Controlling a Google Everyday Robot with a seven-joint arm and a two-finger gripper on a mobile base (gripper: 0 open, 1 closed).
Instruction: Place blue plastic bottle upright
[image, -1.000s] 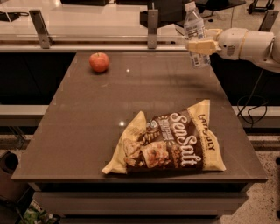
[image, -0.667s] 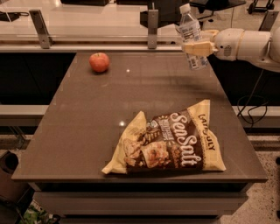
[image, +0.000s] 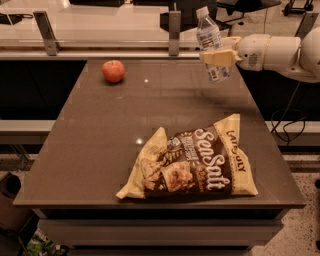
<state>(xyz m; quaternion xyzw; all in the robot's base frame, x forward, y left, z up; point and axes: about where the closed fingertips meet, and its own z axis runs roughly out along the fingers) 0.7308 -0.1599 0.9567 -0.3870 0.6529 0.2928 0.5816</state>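
Nearest the camera, the brown table (image: 100, 145) showed its front edge, with a lower shelf in shadow beneath it. A yellow and brown bag of sea salt chips (image: 192, 165) lay flat on the near right part of the tabletop. Its printed face was up and one corner reached close to the front edge. To the right of the table, a dark cable (image: 287, 127) looped across the floor.

The middle of the tabletop was bare and carried a few small glints of light. Farther back on the left, a red apple (image: 113, 71) sat on the surface near the far edge, well apart from the bag.

Over the far right corner of the table, the blue plastic bottle (image: 210, 42) hung in the air, clear of the surface. It stood nearly upright, with its white cap on top leaning a little to the left and its base pointing down. The gripper (image: 212, 56) reached in from the right at the end of the white arm (image: 280, 50). Its cream fingers were clamped across the middle of the bottle, around the label.

Behind the table ran a low rail with two upright metal posts, one (image: 174, 32) just left of the bottle and another (image: 45, 32) far to the left. A pale surface lay beyond it.
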